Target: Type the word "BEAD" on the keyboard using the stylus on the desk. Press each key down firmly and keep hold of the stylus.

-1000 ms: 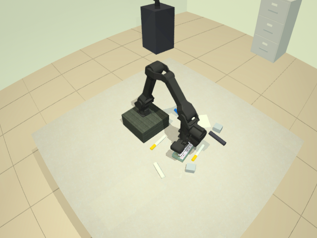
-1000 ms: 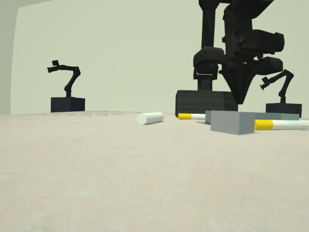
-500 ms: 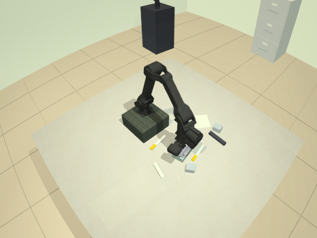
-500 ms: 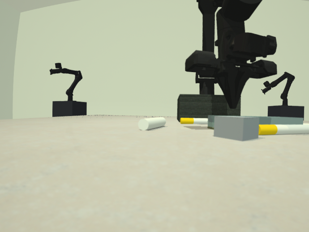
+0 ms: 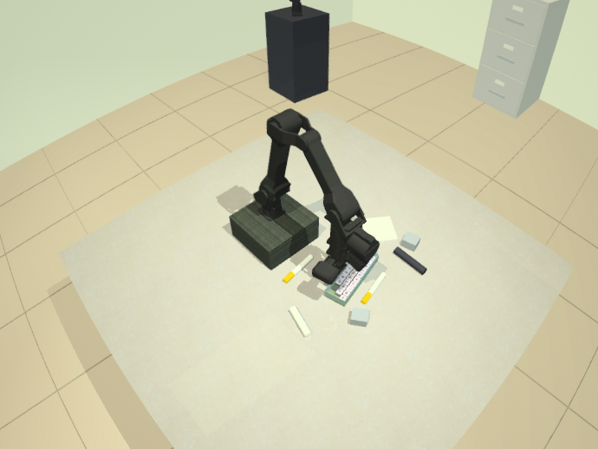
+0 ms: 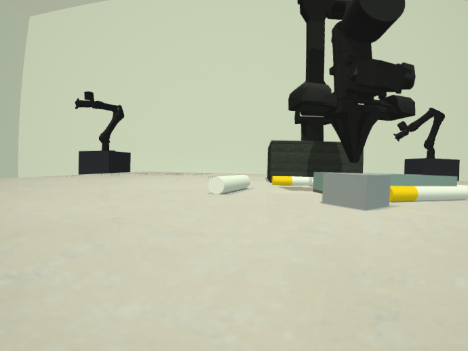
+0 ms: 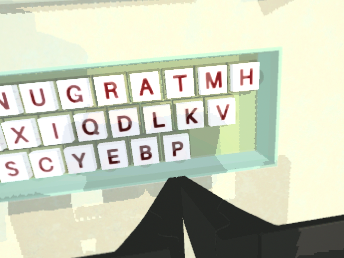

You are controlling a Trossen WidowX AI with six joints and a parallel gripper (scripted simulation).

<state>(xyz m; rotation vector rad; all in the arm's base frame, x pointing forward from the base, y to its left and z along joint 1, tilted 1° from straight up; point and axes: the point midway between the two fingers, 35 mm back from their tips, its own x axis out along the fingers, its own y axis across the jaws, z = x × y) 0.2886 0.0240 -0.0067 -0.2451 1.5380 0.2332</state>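
My gripper point(image 6: 353, 161) point(image 7: 177, 185) is shut with nothing between its fingertips, which hang a little above the keyboard's level, by its near edge below the P key in the wrist view. The keyboard point(image 5: 334, 296) point(image 6: 416, 179) point(image 7: 267, 105) is a green tray with white letter keys. The B key point(image 7: 145, 152) and E key point(image 7: 113, 156) are in its near row, the D key point(image 7: 124, 123) in the middle row, the A key point(image 7: 145, 87) in the far row. Two white sticks with yellow ends lie beside it, one point(image 5: 297, 269) point(image 6: 281, 180) nearer my base, one point(image 5: 373, 287) point(image 6: 426, 193) opposite. Which thing is the stylus is unclear.
A black cylinder point(image 5: 409, 261) and a grey block point(image 5: 411, 240) lie past the keyboard's far end. Another grey block point(image 5: 359, 316) point(image 6: 355, 190) and a white cylinder point(image 5: 300, 321) point(image 6: 230, 184) lie off its near end. A pale sheet point(image 5: 382, 228) lies behind the gripper.
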